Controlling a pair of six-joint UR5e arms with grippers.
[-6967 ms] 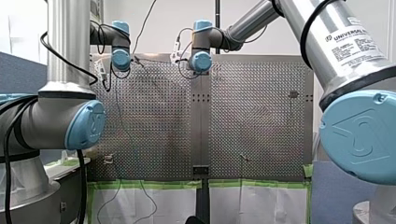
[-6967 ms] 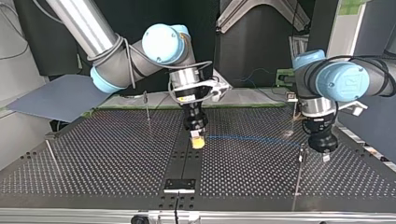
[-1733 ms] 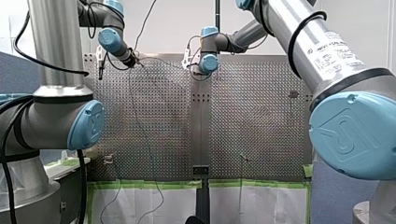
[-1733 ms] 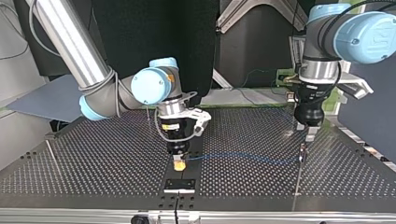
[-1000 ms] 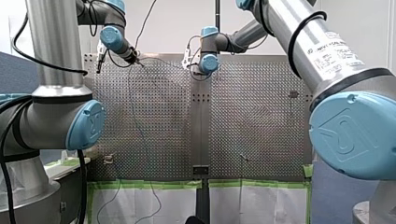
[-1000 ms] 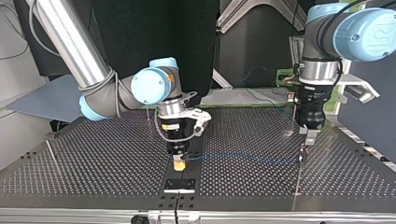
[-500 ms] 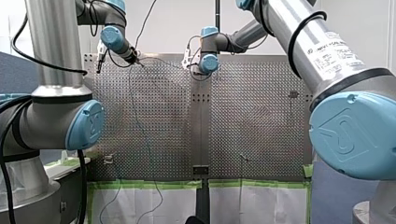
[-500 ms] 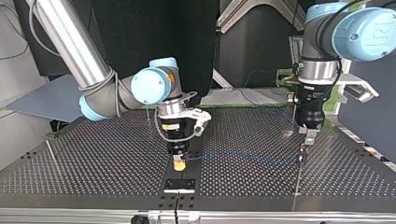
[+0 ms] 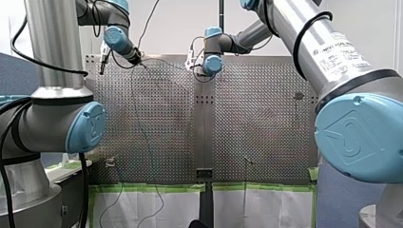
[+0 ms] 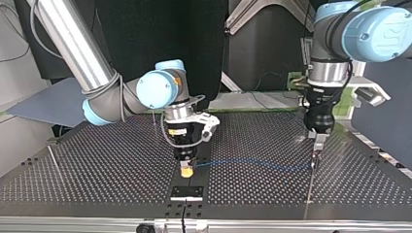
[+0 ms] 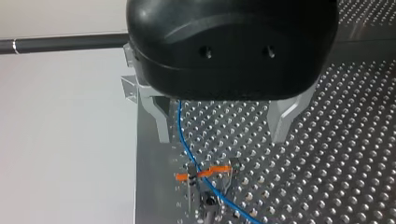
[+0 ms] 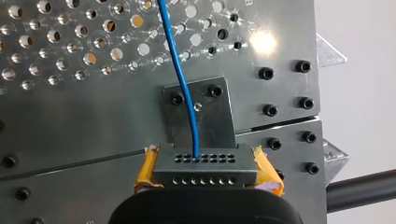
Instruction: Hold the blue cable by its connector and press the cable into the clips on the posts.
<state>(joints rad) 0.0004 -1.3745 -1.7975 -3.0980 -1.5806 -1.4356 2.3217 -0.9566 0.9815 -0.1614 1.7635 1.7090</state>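
Observation:
The blue cable (image 10: 252, 163) stretches low over the perforated table (image 10: 107, 165) between both arms. My right gripper (image 12: 205, 173), with yellow pads (image 12: 145, 170), is shut on the cable's grey connector (image 12: 205, 162); in the top view it (image 10: 186, 171) hovers near the middle strip. My left gripper (image 11: 219, 134) is open, its metal fingers (image 11: 159, 122) astride the cable (image 11: 183, 135) without touching it. Below it the cable crosses a clip with an orange strip (image 11: 205, 171) on a post top. In the top view that gripper (image 10: 318, 141) hangs just above the post (image 10: 311, 184).
A small bolted plate (image 12: 198, 112) lies under the connector, seen also near the table's near edge (image 10: 187, 192). Other thin posts stand at the top view's left (image 10: 53, 162) and behind my right arm (image 10: 153, 116). A black rod (image 11: 60, 44) runs beside the table edge.
My left gripper has lifted slightly and turned a little above the post. My right gripper has moved sideways.

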